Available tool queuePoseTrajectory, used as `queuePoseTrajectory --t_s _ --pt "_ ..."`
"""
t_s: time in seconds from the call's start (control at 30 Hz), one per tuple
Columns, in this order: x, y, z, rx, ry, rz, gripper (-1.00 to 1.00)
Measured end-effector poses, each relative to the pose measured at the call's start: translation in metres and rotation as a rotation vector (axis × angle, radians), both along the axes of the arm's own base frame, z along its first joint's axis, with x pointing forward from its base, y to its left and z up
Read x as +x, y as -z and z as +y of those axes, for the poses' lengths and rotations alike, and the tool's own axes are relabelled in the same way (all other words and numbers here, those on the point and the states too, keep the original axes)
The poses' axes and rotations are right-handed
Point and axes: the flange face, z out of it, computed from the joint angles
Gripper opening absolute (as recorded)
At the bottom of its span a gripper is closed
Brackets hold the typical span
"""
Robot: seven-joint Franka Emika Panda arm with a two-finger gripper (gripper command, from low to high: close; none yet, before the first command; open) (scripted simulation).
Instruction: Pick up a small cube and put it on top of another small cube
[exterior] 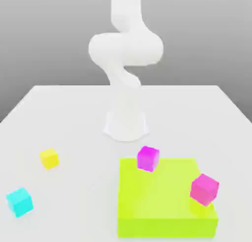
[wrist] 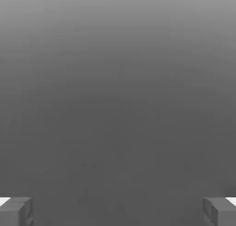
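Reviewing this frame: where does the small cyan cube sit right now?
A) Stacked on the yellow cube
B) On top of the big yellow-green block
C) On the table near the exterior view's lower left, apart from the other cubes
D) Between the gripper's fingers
C: the cyan cube rests alone on the white table at the exterior view's lower left, with the yellow cube apart from it and two magenta cubes over on the yellow-green block.
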Motion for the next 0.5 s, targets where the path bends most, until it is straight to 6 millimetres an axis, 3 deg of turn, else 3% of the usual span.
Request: queuePoseTrajectory --t_s 0.1,0.23,0.37,0.5 --pt "0.036 0.049 -0.030 0.049 0.059 0.085 0.00" --pt "0.069 0.117 -0.070 0.106 0.144 0.191 0.00" --pt "0.088 0.189 -0.111 0.157 0.238 0.293 0.00" --pt "0.091 0.264 -0.152 0.199 0.341 0.394 0.00"
